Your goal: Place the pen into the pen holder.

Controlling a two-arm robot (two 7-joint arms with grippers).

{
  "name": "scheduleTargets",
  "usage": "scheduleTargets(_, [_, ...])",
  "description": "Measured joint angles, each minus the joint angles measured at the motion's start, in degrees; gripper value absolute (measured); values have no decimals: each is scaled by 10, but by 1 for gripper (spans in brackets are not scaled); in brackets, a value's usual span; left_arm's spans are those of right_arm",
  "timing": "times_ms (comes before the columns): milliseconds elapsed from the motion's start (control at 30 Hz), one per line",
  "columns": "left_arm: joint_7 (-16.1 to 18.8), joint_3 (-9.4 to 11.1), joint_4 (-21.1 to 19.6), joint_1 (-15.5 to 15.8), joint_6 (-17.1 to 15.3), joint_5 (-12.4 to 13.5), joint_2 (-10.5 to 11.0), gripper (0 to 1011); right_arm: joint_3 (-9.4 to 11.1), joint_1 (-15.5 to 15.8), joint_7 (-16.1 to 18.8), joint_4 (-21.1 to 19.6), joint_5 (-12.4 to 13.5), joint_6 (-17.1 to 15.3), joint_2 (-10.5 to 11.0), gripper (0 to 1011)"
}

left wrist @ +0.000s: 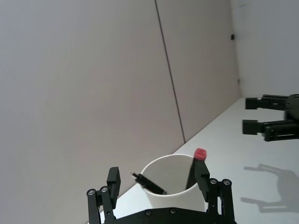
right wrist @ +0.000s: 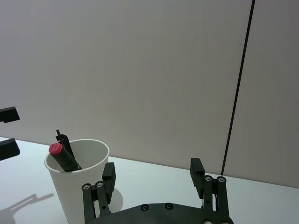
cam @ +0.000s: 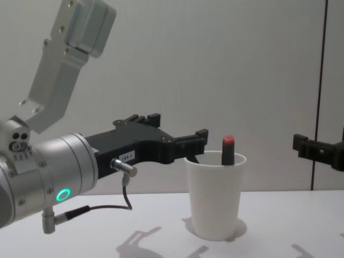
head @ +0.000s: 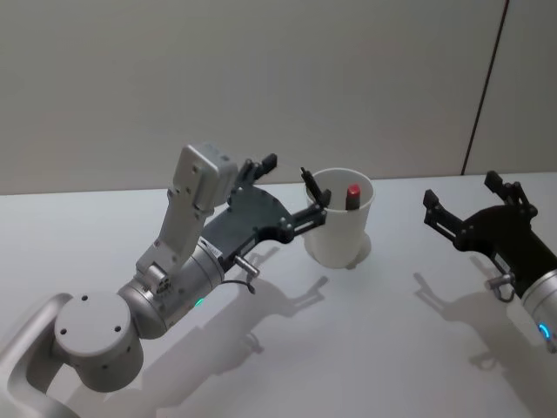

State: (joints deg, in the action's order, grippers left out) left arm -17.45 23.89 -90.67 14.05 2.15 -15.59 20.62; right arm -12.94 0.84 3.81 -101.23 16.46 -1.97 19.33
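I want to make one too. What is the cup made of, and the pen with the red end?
The cup looks like matte white paper, judging by its thin wall and rolled rim. The pen looks like dark plastic with a red cap, though that is less sure.

The cup (head: 341,228) stands on the counter (head: 365,348). The pen (head: 352,196) stands in the cup. Left claw (head: 291,186): just left of the cup. Right claw (head: 461,202): well right of the cup.
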Motion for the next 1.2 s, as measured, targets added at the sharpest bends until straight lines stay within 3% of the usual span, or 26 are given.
scheduleTargets(633, [143,19,-22,-4,-25,35,11,998,0,0,0,0,0,0,0,1001])
scheduleTargets(867, [166,22,-25,-5,-30,41,13,998,0,0,0,0,0,0,0,1001])
scheduleTargets(1200, [168,22,-26,-5,-30,41,13,998,0,0,0,0,0,0,0,1001])
